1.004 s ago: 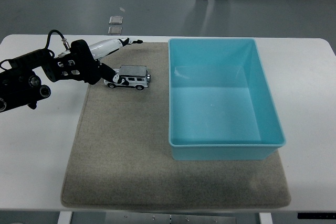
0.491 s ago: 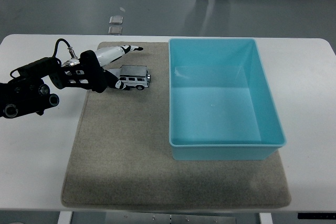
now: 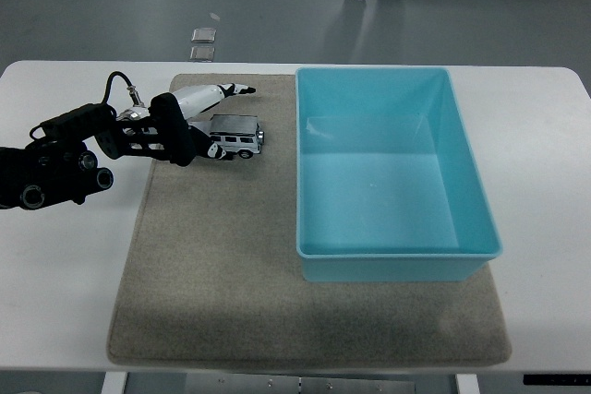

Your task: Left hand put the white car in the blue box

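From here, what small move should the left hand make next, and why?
Probably close the fingers on the small white toy car. The left hand sits at its left end, one finger extended past its far side, and the car rests on the beige mat, outside the blue plastic box.

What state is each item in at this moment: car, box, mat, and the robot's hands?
white car: upright on its wheels on the mat, not lifted
left hand: at the car's left end, fingers spread around it, grasp not closed
blue box: open-topped, empty, sitting on the mat
mat: lying flat on the table
right hand: not in view
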Controlling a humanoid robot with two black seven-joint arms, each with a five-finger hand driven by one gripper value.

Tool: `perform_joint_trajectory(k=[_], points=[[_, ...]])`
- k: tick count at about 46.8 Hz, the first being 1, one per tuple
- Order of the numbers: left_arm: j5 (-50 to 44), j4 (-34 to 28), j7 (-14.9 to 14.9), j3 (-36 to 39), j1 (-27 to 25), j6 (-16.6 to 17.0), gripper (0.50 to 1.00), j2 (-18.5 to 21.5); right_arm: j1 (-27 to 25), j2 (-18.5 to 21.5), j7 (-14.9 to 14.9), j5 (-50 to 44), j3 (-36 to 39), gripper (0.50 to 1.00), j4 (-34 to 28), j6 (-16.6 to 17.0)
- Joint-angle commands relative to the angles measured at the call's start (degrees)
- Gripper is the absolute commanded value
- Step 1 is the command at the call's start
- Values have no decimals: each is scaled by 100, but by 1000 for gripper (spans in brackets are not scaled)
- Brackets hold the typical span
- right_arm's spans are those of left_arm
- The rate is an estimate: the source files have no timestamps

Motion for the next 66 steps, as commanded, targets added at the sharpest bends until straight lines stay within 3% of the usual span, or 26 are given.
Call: perform_joint_trajectory(k=[1,11,20,24,34,47,54,66], points=[[0,-1,0,40,-16,-1,902,1,-1,0,7,0,0,936,-7,0],[158,-1,0,40,2,78,894,1,-1,0,-2,0,0,936,1,0],[167,-1,0,40,2,78,849,1,-1,0,7,0,0,936,1,0],[167,-1,0,49,2,78,795,1,-1,0,-2,0,0,936,1,0],[167,-1,0,102,-7,70,739,18,-1,0,-2,0,9,936,1,0],[246,-1,0,128,2,69,619,27,-1,0,-2,0,0,936,1,0],[263,-1,0,128,2,69,500,27,-1,0,-2,0,0,936,-7,0],[263,-10,0,128,2,-1,500,80,-1,0,7,0,0,936,1,0]])
